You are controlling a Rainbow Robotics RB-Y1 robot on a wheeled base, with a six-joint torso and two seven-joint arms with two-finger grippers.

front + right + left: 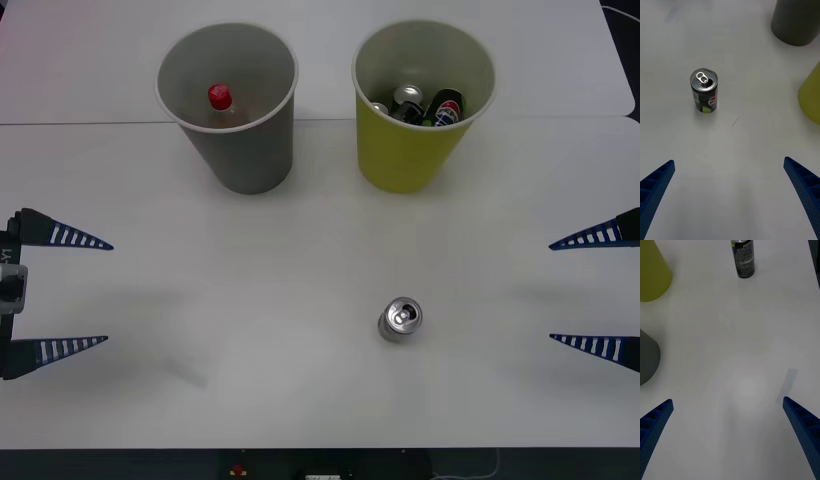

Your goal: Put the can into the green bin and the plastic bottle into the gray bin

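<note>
White tabletop (250, 380), one job left: the can (401, 319) stands upright and alone near centre, at about 6 o'clock from the green bin (410, 150) and well apart from it. Right wrist view shows the can (704, 91) with pull-tab top up, dark sides, nothing touching it. The plastic bottle (220, 100), red cap up, already sits inside the gray bin (240, 150) at 11 o'clock of the table; that half looks done. Green bin, at 1 o'clock, already holds other cans (425, 105), incl. a dark blue one.

Right gripper (600, 290) waits at the 3 o'clock edge, fingers (585, 238) spread wide, holding nothing; the can lies between its open tips as seen from its wrist, but far ahead. Left gripper (60, 290) parked at 9 o'clock, likewise released and empty; from its wrist the can (742, 258) shows at the far side, w/ both bins beside.

Judgement: next step is likely the right arm's reach for the can, approx. toward 9 o'clock from where it sits. Risks: a fingertip clipping the can before the jaws straddle it would tip it, and a round can on a smooth top could roll off toward the table's near edge. A grasp too high near the rim may slip. On the carry, the green bin is light-looking and tall; a knock to its rim could topple it and spill the cans inside. A drop onto those cans may bounce.
</note>
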